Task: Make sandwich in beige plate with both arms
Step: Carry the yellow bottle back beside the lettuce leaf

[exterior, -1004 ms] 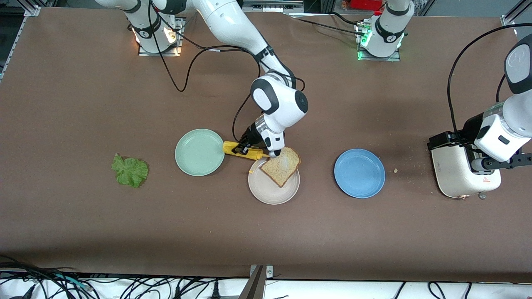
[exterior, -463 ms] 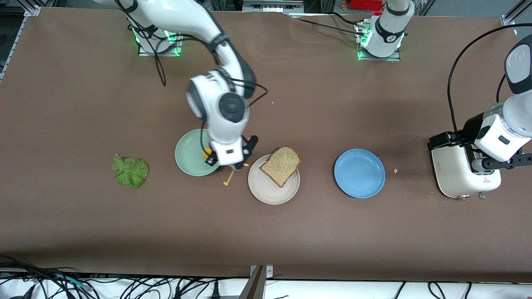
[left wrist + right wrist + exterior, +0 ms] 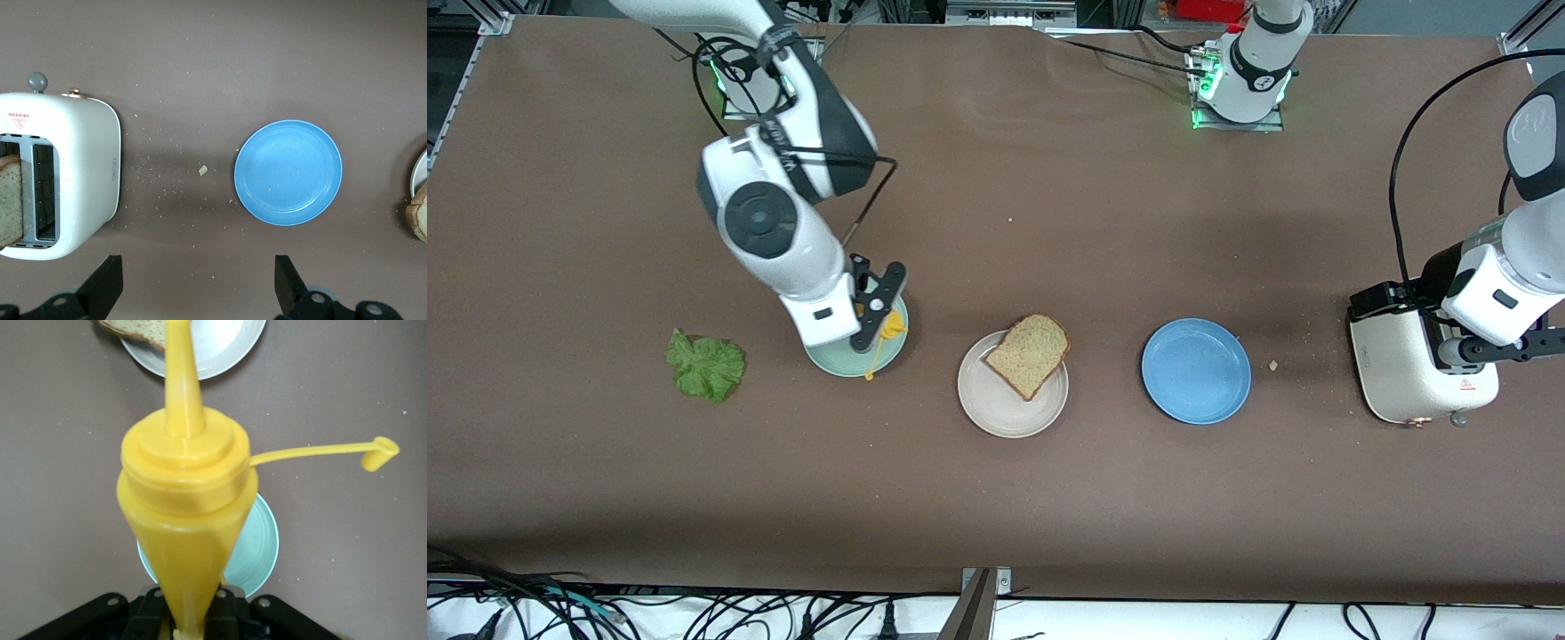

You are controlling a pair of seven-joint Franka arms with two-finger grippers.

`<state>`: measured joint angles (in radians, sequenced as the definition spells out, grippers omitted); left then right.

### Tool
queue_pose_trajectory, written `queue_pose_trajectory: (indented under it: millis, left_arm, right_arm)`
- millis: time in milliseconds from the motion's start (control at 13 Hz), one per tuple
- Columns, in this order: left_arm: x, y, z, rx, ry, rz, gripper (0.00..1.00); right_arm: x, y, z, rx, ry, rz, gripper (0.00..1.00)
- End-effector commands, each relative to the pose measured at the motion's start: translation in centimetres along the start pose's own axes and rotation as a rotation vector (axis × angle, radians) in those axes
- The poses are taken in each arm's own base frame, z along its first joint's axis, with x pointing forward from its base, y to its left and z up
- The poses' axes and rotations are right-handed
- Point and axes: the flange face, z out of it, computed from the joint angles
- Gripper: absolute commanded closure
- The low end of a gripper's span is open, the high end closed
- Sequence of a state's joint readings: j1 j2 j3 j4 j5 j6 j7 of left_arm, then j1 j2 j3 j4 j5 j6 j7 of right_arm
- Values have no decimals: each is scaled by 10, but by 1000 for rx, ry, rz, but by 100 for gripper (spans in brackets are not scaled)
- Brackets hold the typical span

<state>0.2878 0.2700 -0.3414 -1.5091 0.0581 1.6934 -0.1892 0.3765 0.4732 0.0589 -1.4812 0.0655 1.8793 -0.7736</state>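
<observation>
Left of centre in the front view, the right gripper [image 3: 869, 313] grips a yellow squeeze bottle [image 3: 187, 500] above the mint-green plate [image 3: 889, 356]. At lower centre, apart from it, a brown-crusted bread slice [image 3: 1030, 355] overlaps the beige plate [image 3: 996, 409]. At right, the left gripper [image 3: 197, 283] waits, fingers spread, beside the toaster [image 3: 1396, 373].

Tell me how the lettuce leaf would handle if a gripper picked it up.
The lettuce leaf looks thin and ruffled, so it would probably flop and sag from the pinch. Lying flat on the table, its edge may be hard to catch. It likely tears easily.
</observation>
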Motion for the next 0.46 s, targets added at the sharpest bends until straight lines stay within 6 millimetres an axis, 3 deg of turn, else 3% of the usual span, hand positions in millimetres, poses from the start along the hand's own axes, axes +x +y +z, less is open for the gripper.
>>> queue_pose_trajectory:
  millis: [0, 154, 386]
  left_arm:
    - [-1, 0, -16, 25, 30, 16, 0]
    - [0, 2, -21, 13, 37, 17, 0]
    - [-1, 4, -25, 5, 43, 42, 0]
  right_arm:
    - [-55, 44, 8, 139, 146, -106, 100]
    - [-105, 91, 32, 232, 240, -187, 100]
    - [-167, 143, 72, 393, 399, -325, 100]
